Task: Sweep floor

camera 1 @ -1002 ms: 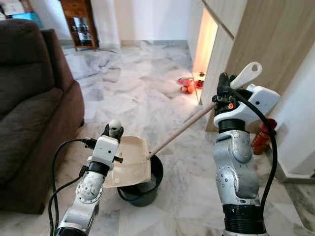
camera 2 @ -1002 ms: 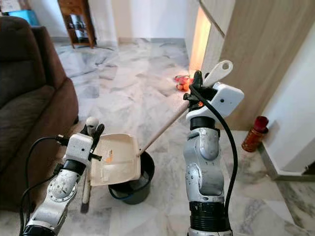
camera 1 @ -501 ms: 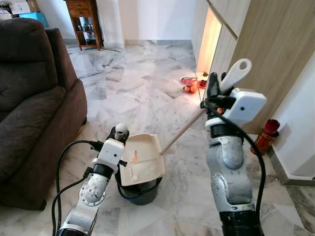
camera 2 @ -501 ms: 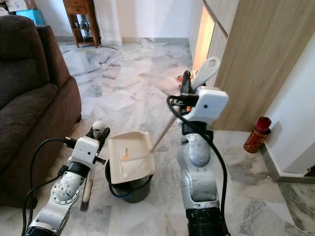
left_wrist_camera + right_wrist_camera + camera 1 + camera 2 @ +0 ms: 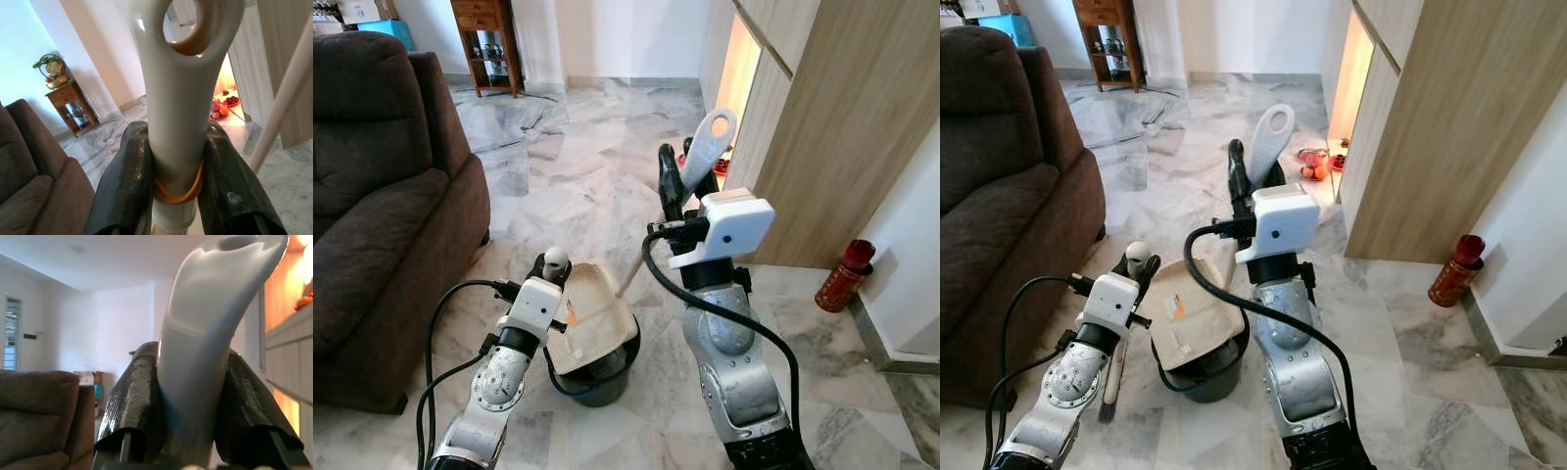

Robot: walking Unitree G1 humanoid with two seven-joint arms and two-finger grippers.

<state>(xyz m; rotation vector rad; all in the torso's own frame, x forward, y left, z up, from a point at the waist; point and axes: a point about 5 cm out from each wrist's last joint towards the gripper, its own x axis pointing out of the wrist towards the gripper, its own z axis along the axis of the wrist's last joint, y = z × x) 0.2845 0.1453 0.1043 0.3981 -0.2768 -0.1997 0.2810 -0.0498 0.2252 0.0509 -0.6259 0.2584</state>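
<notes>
Over the black bucket (image 5: pixel 602 377) on the marble floor (image 5: pixel 578 186), near the robot, you can see the cream dustpan (image 5: pixel 595 315) tilted with its lip on the bucket rim. Your left gripper (image 5: pixel 548 266) is clamped on the broom's upright handle (image 5: pixel 177 98); the left wrist view adds what the head views lack, an orange rubber band (image 5: pixel 178 188) around that pale handle between the black fingers (image 5: pixel 128 181), and a hanging hole at its tip. Your right gripper (image 5: pixel 683 186) is raised in the middle of the scene, closed on the grey-white grip of the dustpan (image 5: pixel 707 149), whose tan stick (image 5: pixel 631 277) slants down toward the pan. From the right wrist view you get that grip as a smooth, flattened, glossy handle squeezed between both fingers (image 5: pixel 134 396). A small orange sticker (image 5: pixel 1174 307) shows on the pan's inner face. Left stands the brown sofa (image 5: pixel 382 196); a red bottle (image 5: pixel 843 274) sits far right by the wall.
</notes>
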